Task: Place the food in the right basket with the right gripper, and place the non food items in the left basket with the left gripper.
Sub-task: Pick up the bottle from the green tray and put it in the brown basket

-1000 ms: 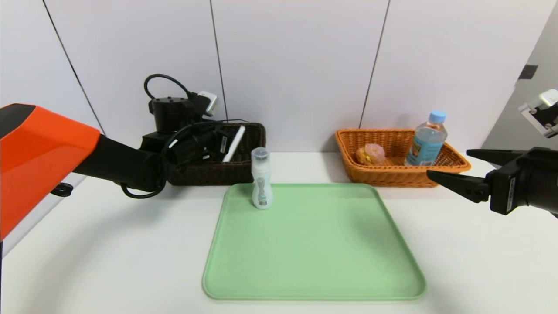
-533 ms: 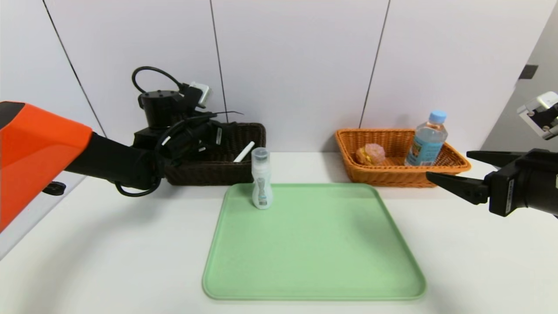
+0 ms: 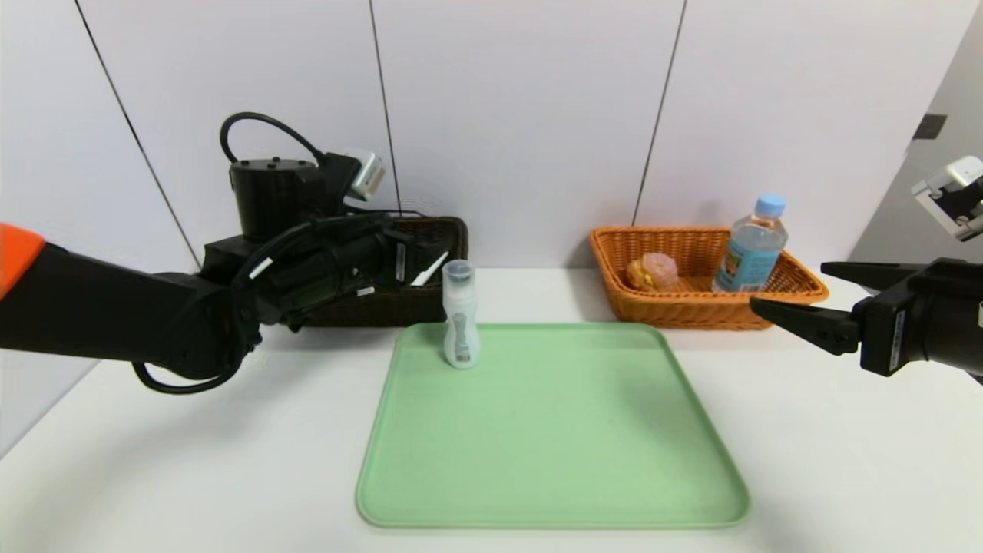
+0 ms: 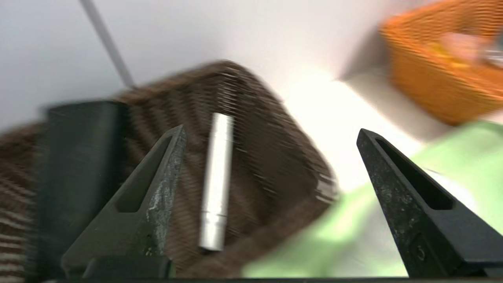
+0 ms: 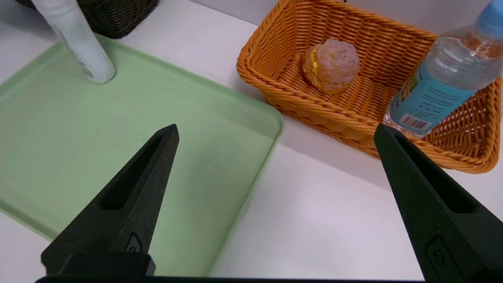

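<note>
Left wrist view: left end effector (image 4: 271, 204) spread and empty over the dark basket (image 4: 275, 165), white tube (image 4: 216, 181) dropped inside — next, likely, the white bottle (image 3: 461, 319) on the green tray (image 3: 553, 430).

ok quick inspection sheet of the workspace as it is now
surface: white table, green tray on it
job's things: white bottle upright on the tray; white tube and a dark object in the brown basket; pastry and water bottle in the orange basket
clutter: nothing seen
grippers: left gripper open at the brown basket; right gripper open, empty, parked right
cables: black cable on the left wrist
surroundings: white wall panels
</note>
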### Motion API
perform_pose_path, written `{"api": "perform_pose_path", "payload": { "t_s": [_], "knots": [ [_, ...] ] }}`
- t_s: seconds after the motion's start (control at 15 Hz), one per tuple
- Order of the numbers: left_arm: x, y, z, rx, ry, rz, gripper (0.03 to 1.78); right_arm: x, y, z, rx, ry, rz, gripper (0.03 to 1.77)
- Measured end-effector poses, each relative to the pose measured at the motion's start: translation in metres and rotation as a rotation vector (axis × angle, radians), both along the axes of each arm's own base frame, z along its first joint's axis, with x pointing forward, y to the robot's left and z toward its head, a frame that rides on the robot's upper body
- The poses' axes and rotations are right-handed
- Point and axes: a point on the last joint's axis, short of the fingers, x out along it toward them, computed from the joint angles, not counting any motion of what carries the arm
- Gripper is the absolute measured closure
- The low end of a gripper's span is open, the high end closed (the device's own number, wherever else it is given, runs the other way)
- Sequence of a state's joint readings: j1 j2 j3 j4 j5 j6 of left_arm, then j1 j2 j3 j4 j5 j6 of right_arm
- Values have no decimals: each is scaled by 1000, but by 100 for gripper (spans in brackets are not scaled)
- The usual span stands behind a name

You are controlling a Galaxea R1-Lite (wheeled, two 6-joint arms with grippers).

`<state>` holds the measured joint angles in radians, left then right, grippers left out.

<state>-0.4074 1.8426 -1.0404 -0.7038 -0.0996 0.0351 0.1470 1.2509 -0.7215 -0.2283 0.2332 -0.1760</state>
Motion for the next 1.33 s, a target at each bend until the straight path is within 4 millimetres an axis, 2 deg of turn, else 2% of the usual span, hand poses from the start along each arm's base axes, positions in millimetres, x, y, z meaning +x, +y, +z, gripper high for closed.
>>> {"api": "perform_pose_path", "payload": {
  "t_s": [0.33,0.53,1.33],
  "knots": [
    [-54,-16,-23,-43,-46,-108,19,1,0,3,-1,-10,1,9],
    [-72,-19,-44,-54,-61,-143,16,0,1,-1,-2,5,5,9],
    [-59,-29,-114,-52,-56,-86,12,1,1,-10,-9,35,11,9]
  ]
}}
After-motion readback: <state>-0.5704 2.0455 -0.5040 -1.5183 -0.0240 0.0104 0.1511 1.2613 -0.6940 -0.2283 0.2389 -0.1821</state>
